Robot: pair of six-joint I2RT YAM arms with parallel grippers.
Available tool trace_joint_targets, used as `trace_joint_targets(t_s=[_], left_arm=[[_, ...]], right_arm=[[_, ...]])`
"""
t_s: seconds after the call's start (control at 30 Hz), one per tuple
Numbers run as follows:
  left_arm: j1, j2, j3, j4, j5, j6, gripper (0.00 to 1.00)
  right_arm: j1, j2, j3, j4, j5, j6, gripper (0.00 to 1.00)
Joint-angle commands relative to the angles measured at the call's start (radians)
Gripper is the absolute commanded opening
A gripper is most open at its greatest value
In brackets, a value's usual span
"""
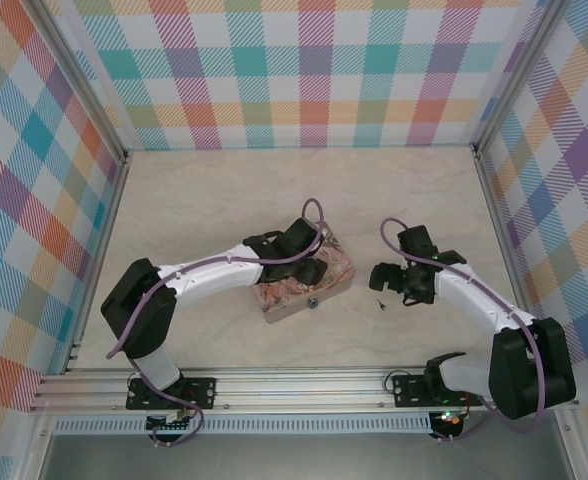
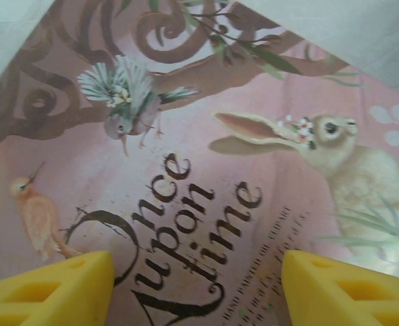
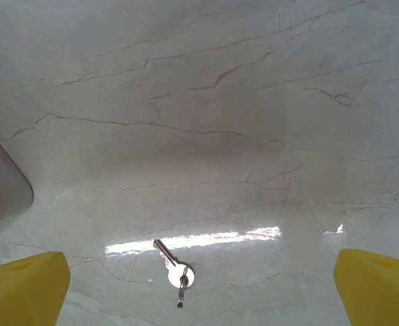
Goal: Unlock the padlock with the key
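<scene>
Top external: pale marble-look tabletop (image 1: 224, 200), pastel plaid walls (image 1: 304, 70) on three sides, aluminium rail (image 1: 304, 385) along near edge. Pink tin (image 1: 284, 295) mid-table, skewed. Padlock (image 1: 312, 300) is tiny bluish spot on tin's near side, too small to tell its orientation. Right wrist view: key (image 3: 174, 266) flat on bare marble, right of tin, not touching it. Long axis diagonal, blade to upper left, round bow and ring lower right. Right gripper (image 3: 199, 288) spread wide over key, holding nothing. Left gripper (image 2: 196, 292) over tin lid, fingers apart, gripping nothing.

Overhead view from behind; left wrist close over tin (image 2: 254, 170), right over key (image 3: 173, 265)
</scene>
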Motion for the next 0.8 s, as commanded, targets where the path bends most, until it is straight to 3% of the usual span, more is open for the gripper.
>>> trace_joint_targets(t_s=[0.0,0.27,0.77], left_arm=[[0.0,0.034,0.01,-0.011,-0.058,0.056,0.66],[0.083,0.065,0.002,0.025,-0.028,0.129,0.62],[0.262,0.151,0.066,0.098,0.132,0.307,0.61]], right_arm=[[0.009,0.011,0.028,-0.038,0.015,0.017,1.0],[0.014,0.015,0.029,-0.051,-0.003,0.023,0.99],[0.059,0.079,0.003,-0.071,-0.081,0.072,0.7]])
